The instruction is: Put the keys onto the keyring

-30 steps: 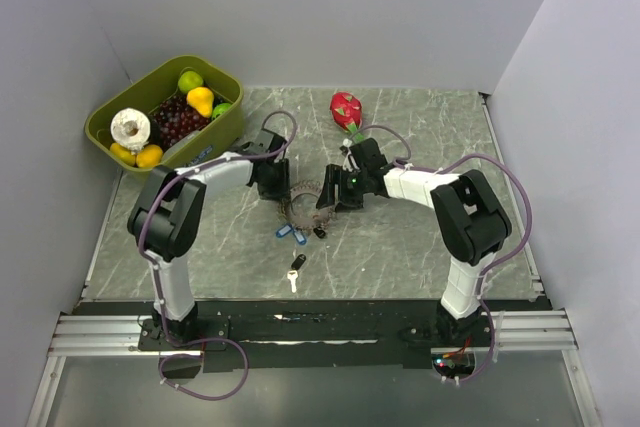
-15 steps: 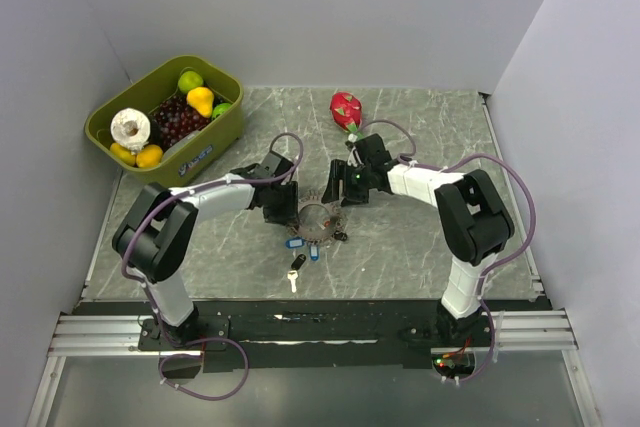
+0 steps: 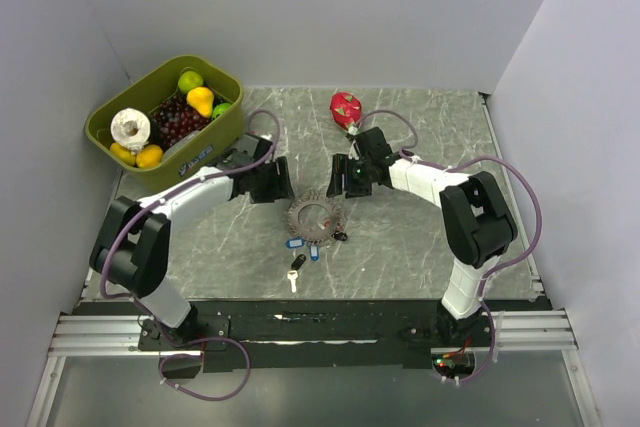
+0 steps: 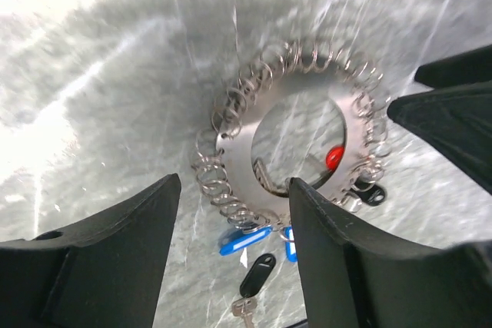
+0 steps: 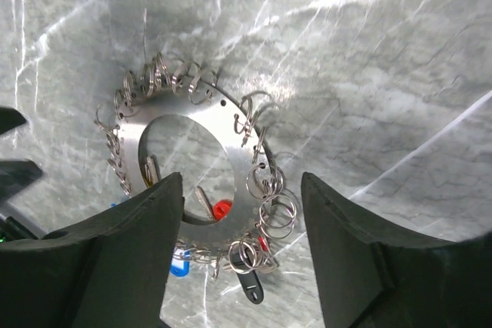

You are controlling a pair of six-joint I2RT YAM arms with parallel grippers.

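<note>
The keyring (image 3: 315,217) lies flat on the marble table: a silver ring plate (image 4: 244,151) (image 5: 240,147) with many small wire loops round its rim. Keys hang from its near side, with blue heads (image 3: 294,242) (image 4: 244,240), a black one (image 3: 340,236) (image 5: 252,288) and a red one (image 5: 222,209) (image 4: 335,157). One black-headed key (image 3: 296,267) (image 4: 257,273) lies loose in front of it. My left gripper (image 3: 274,185) (image 4: 234,188) hovers open just left of the ring. On the other side my right gripper (image 3: 340,183) (image 5: 240,182) is open too, up and to the right. Neither touches the ring.
A green bin (image 3: 218,137) with fruit and a white roll stands at the back left. A red dragon fruit (image 3: 346,109) lies behind my right gripper. Grey walls close off the left, back and right sides.
The keyring, earlier between both grippers, has shifted a little nearer and to the right. My left gripper has opened wider and drawn back left. My right gripper has backed off toward the far side.
</note>
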